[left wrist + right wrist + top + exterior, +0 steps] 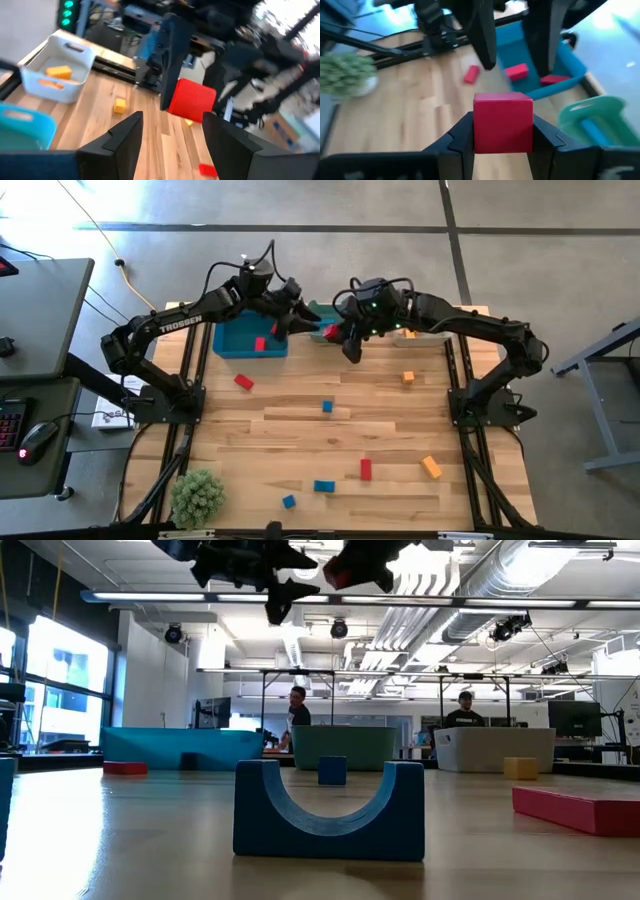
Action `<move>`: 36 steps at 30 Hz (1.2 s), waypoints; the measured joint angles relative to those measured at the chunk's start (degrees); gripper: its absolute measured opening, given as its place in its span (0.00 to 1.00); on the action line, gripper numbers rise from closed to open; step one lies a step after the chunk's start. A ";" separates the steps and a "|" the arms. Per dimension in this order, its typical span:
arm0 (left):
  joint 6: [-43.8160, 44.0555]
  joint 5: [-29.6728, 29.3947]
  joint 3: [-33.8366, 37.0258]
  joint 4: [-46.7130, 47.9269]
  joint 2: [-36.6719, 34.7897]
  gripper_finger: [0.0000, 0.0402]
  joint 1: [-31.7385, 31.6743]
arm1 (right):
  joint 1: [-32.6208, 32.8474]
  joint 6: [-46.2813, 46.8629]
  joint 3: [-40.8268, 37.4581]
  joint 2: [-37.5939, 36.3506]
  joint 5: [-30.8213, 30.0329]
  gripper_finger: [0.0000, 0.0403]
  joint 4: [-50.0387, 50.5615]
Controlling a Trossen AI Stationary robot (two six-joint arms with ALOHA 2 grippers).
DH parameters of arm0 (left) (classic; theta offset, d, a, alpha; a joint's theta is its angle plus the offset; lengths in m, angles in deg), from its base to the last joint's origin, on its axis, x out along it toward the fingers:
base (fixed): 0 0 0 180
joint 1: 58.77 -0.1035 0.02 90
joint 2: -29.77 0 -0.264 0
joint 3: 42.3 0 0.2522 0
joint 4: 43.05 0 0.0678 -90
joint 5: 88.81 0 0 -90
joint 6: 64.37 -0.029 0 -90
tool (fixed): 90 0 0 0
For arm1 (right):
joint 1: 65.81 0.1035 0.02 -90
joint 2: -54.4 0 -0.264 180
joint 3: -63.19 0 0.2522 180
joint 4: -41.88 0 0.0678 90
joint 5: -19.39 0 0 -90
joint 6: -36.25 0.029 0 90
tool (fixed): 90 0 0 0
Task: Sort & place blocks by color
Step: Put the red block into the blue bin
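An open workshop with two people at desks lies beyond the wooden table (300, 420). To the right of the blue bin (240, 340), the right gripper (503, 134) clamps a red cube (502, 122); beside it, the left gripper (170, 132) hangs with jaws apart.

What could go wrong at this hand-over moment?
The right pincer holds a red cube in the air, facing the open left pincer. If the right lets go before the left closes, the cube could drop outside the blue bin. The two arms are close and could bump.
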 joint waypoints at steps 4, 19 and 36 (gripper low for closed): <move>-8.23 2.68 0.00 -0.04 0.00 0.49 0.41 | 0.00 3.77 1.83 -0.02 3.46 0.27 3.26; -39.38 -0.33 0.00 0.45 0.00 0.49 7.73 | -0.51 16.12 1.54 2.58 18.57 0.27 5.34; -47.99 -6.34 0.00 0.78 -0.13 0.49 13.97 | -2.62 21.15 1.53 2.51 32.21 0.27 5.42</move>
